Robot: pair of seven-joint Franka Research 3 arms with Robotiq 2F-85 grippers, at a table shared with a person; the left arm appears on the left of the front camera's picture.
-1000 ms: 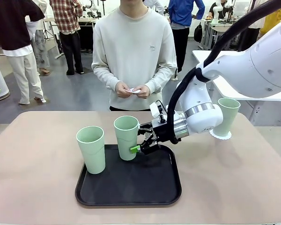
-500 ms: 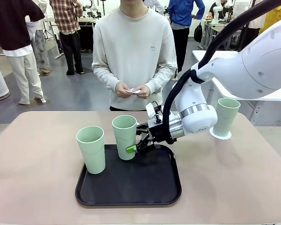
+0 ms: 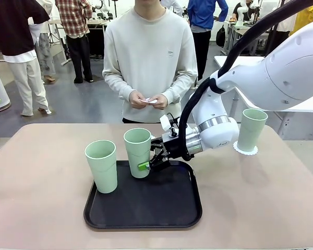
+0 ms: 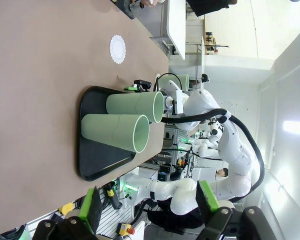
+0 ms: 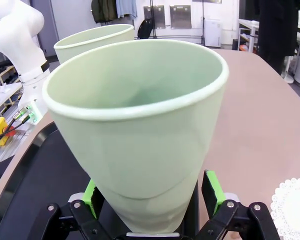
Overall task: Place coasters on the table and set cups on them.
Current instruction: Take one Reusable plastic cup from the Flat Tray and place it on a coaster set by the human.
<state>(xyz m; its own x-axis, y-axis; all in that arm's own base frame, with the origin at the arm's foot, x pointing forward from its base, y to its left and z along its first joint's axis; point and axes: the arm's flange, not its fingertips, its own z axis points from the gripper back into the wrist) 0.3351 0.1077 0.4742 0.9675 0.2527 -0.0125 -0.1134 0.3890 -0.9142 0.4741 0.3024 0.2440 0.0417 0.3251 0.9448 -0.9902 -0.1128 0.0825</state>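
Note:
Two mint-green cups stand on the black tray [image 3: 161,205]: one at its left [image 3: 101,165], one at its back [image 3: 137,151]. My right gripper [image 3: 147,163] is open, and its green pads [image 5: 212,192] straddle the lower part of the back cup [image 5: 140,130]. A third cup [image 3: 251,129] stands on a lacy white coaster [image 3: 245,150] at the table's [image 3: 41,182] right. Another coaster [image 5: 292,200] lies bare on the table beyond the tray [image 4: 118,48]. My left gripper [image 4: 150,205] is open and holds nothing, well back from the cups [image 4: 135,106].
A person in a pale sweatshirt stands at the far side, with both hands [image 3: 147,100] holding something small and white. A white table [image 3: 302,107] stands behind my right arm. Other people stand farther back.
My right gripper has slid left, deeper around the back cup's base. That cup has shifted slightly left on the tray. The other cups have not moved.

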